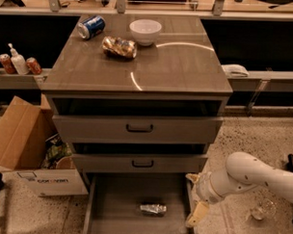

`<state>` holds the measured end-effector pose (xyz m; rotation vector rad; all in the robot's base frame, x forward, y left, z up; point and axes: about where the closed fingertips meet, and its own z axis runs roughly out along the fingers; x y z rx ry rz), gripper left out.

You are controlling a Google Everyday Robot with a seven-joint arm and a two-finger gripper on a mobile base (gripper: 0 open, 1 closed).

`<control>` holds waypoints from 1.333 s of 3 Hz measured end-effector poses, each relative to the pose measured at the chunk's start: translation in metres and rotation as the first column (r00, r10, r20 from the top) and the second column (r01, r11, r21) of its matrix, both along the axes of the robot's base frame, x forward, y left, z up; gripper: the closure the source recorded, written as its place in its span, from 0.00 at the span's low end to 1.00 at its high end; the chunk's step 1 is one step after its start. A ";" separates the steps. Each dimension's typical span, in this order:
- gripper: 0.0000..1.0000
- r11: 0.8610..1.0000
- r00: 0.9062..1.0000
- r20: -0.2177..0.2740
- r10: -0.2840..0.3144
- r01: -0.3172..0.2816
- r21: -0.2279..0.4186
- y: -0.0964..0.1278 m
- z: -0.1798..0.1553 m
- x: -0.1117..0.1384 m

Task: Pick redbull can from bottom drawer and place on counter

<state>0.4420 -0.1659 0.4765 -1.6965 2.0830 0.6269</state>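
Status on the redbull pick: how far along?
Done: bottom drawer is pulled open. In hand: nothing; the gripper sits open at the drawer's right edge, apart from the redbull can lying on the drawer floor. Left: grasp, lift, place on counter.

The only print that comes near to reading is on the white side of the cardboard box (pixel 43 182) at the lower left of the frame: a small square mark and a dark word that looks like "carovan", though its letters are not certain. The blue can (pixel 91 27) at the upper left carries white marks that cannot be read. The gripper (pixel 195 196) hangs at the lower right, fingers apart, beside the bottom drawer (pixel 119 204).
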 end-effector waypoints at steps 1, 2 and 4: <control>0.00 0.999 1.000 -0.005 -0.007 0.008 0.053 -0.005 -0.064 0.006; 0.00 0.994 1.000 -0.010 -0.010 0.011 0.110 0.001 -0.116 0.014; 0.00 0.989 1.000 -0.021 -0.021 0.024 0.145 0.015 -0.166 0.027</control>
